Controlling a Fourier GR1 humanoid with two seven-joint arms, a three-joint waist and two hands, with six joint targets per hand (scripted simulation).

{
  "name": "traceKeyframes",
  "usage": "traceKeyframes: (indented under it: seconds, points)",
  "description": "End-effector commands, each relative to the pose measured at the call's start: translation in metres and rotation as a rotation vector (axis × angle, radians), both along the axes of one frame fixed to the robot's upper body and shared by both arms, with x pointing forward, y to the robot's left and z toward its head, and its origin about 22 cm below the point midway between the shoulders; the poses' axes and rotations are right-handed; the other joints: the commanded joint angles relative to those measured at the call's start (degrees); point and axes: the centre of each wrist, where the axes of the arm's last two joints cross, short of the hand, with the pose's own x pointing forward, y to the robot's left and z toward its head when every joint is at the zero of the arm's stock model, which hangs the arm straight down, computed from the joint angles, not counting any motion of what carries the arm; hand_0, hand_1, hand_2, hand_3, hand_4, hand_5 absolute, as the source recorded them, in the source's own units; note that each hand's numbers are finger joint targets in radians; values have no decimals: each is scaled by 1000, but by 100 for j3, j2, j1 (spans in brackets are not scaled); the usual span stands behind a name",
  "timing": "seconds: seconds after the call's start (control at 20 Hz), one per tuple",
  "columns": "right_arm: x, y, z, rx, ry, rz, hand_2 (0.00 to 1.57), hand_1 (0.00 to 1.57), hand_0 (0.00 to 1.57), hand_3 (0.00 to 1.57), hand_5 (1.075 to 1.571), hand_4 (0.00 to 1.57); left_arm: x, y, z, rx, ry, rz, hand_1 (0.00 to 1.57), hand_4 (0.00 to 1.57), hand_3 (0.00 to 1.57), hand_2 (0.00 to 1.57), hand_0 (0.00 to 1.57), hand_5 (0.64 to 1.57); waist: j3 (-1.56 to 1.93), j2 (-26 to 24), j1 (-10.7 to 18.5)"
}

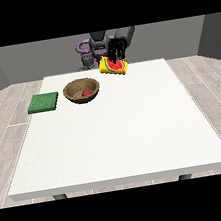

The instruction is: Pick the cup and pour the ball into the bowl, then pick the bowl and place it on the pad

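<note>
Front view: hand (pixel 117 49) fingers curled round tilted cup (pixel 114 66); ball (pixel 86 92) in bowl (pixel 74 89).

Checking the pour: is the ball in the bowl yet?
In. The red ball lies inside the brown bowl, while the cup hangs tipped in a hand.

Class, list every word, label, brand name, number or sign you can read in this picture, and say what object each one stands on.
No readable text: none appears anywhere in the front view.
Cup: yellow with a red and dark pattern, held tilted by the hand at the view's right; the pattern forms no letters that can be made out.
Bowl, red ball, green pad and table: plain, no markings.
</note>
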Motion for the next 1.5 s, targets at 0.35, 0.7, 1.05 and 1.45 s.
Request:
traceKeyframes:
  seconds: [0.35,0.7,1.05,1.45]
  points:
    - [-19,14,27,2,-129,2,0,0,0,0,1566,408,-48,97,-43,-571,-156,6,1550,1421,1571,1571,1550,1505,-34,785,206]
    - [-21,22,13,21,-92,-21,0,0,0,56,1565,477,-36,44,-7,-1320,-96,-214,1219,701,1062,1389,1219,1560,-109,930,557]
    - [-27,60,38,-7,-215,-21,0,0,0,0,1566,499,-31,141,14,-1504,-202,-528,0,0,0,0,0,1559,0,1807,741]
    - [-9,65,-5,6,-146,-64,0,0,0,0,1569,476,-21,227,97,-1418,-122,-567,0,0,0,0,0,1531,28,2082,860]
